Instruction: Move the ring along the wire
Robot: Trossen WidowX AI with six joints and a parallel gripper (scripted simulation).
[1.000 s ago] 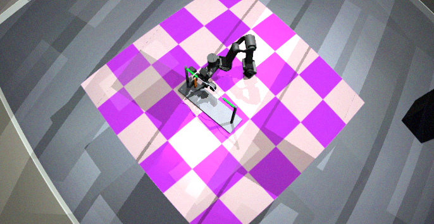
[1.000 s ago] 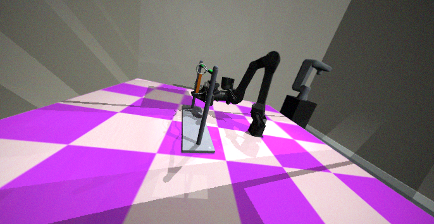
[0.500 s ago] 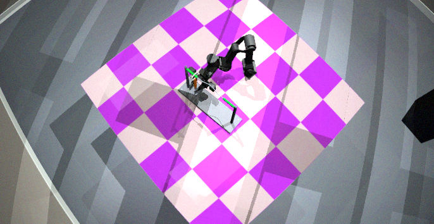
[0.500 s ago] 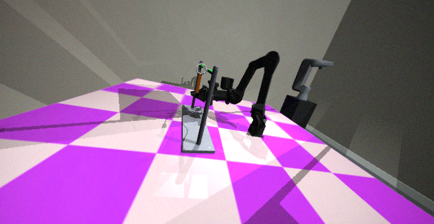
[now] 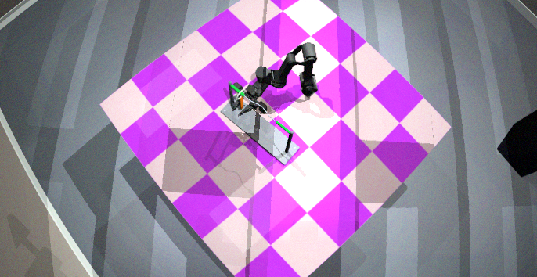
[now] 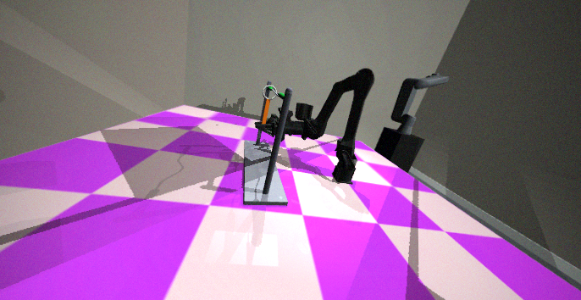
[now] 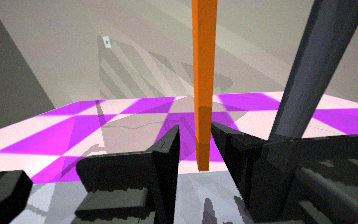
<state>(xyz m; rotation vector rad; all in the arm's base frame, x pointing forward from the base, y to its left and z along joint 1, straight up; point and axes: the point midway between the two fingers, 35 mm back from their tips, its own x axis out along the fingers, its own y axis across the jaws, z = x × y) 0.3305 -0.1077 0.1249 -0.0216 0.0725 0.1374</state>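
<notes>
Robot hand point(image 7: 196, 135) is sitting half open around the bottom of the orange stick point(image 7: 203, 75). One black finger point(image 7: 167, 150) is waiting at 9 o'clock from the stick and the other point(image 7: 227, 145) is waiting at 3 o'clock. Little gaps are showing on both sides, so the hand is not squeezing the stick and is holding nothing.

From the side, the stick point(image 6: 266, 112) is hanging straight down. Its ring point(image 6: 269, 92) is sitting at the top, around the green bit point(image 6: 279, 95) of the wire. A dark pole point(image 6: 277, 142) is standing closer to us, on the grey plate point(image 6: 264, 176).

From above, the stick point(image 5: 242, 101) is hanging at the 10 o'clock end of the plate point(image 5: 244, 121), by the green bit point(image 5: 235, 88) there. The other green bit point(image 5: 280, 125) is waiting at the 4 o'clock end, next to its own pole point(image 5: 290, 141), well apart from the ring. The black arm point(image 5: 290, 66) is reaching in from about 2 o'clock. Everything is standing on a purple and pink checkered floor point(image 5: 325, 194).
</notes>
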